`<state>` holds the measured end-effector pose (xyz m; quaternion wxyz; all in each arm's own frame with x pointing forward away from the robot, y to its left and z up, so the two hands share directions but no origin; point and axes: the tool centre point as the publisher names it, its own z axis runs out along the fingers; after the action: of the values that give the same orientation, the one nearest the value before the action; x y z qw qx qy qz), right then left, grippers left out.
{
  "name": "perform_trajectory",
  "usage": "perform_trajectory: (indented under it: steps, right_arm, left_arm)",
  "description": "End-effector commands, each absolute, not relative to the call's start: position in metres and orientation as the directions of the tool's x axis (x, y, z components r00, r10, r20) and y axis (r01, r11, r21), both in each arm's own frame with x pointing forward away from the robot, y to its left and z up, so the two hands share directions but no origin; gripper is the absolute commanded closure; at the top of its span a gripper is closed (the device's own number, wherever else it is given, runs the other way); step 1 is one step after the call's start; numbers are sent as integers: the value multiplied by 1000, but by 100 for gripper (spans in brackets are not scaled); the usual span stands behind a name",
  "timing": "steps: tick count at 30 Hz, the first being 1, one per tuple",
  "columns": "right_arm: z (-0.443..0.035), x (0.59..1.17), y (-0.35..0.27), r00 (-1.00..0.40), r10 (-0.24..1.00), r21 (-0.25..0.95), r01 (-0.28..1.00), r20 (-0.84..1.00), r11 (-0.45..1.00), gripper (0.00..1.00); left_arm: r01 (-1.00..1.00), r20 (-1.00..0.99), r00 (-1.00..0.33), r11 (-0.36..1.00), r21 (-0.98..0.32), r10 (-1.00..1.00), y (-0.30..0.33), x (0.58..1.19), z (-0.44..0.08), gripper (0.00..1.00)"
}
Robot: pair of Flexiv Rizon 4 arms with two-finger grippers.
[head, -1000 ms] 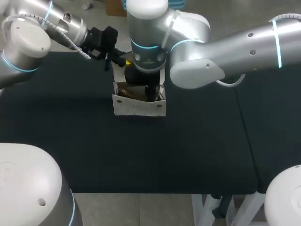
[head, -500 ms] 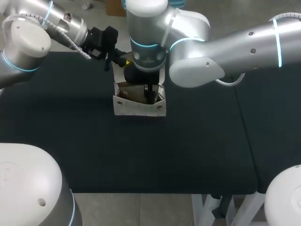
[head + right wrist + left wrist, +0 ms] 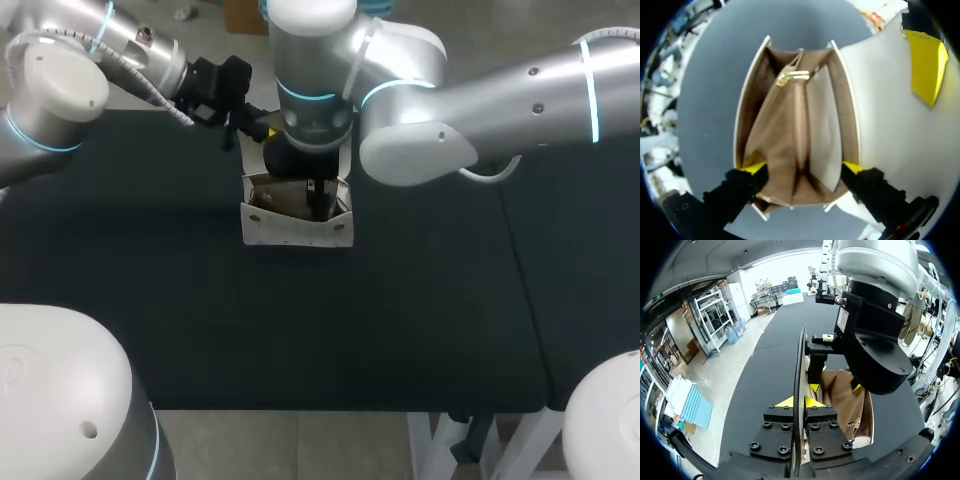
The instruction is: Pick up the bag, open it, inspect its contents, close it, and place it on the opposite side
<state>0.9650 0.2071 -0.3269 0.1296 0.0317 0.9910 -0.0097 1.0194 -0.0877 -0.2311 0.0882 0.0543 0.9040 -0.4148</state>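
A white bag (image 3: 295, 228) with a tan lining stands open at the table's far middle. Its white flap (image 3: 252, 152) is raised, and my left gripper (image 3: 243, 128) is shut on the flap's edge (image 3: 801, 355), pinched between the yellow tips (image 3: 799, 401). My right gripper (image 3: 316, 195) points straight down into the bag's mouth. It is open (image 3: 803, 168), one fingertip (image 3: 754, 168) at each side wall. The lining (image 3: 790, 135) shows a middle divider and a gold zip pull (image 3: 792, 76). Nothing else shows inside. The flap (image 3: 885, 100) lies beside the right fingers.
The black table (image 3: 300, 330) stretches bare on both sides and in front of the bag. My right arm's bulky wrist (image 3: 875, 340) hangs close ahead of the left gripper, over the bag.
In the first half second the right gripper's fingers spread a little inside the bag and its mouth shifted slightly. Since then nothing has moved. The left gripper kept its hold.
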Motion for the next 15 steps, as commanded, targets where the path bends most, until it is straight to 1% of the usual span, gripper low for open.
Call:
perform_trajectory:
  steps: [1,10,11,12,14,15]
  right_arm:
    - [-335,967,207,-964,60,-17,67,-259,998,0]
    - [-331,970,207,-960,62,-12,68,-273,998,0]
    - [-330,970,206,-959,63,-11,69,-275,998,13]
    - [-329,971,206,-958,67,-8,72,-280,997,51]
    - [-327,971,206,-955,70,-2,74,-289,997,79]
    - [-325,972,205,-953,73,3,75,-295,997,79]
  left_arm:
    - [173,-205,-978,648,-742,27,-86,1021,-229,100]
    - [177,-207,-978,648,-741,31,-87,1020,-230,100]
    - [178,-207,-978,648,-741,32,-87,1021,-229,100]
    - [179,-208,-978,648,-741,32,-87,1021,-229,100]
    - [181,-209,-977,647,-740,34,-88,1021,-229,100]
    - [182,-210,-977,647,-740,35,-88,1021,-229,100]
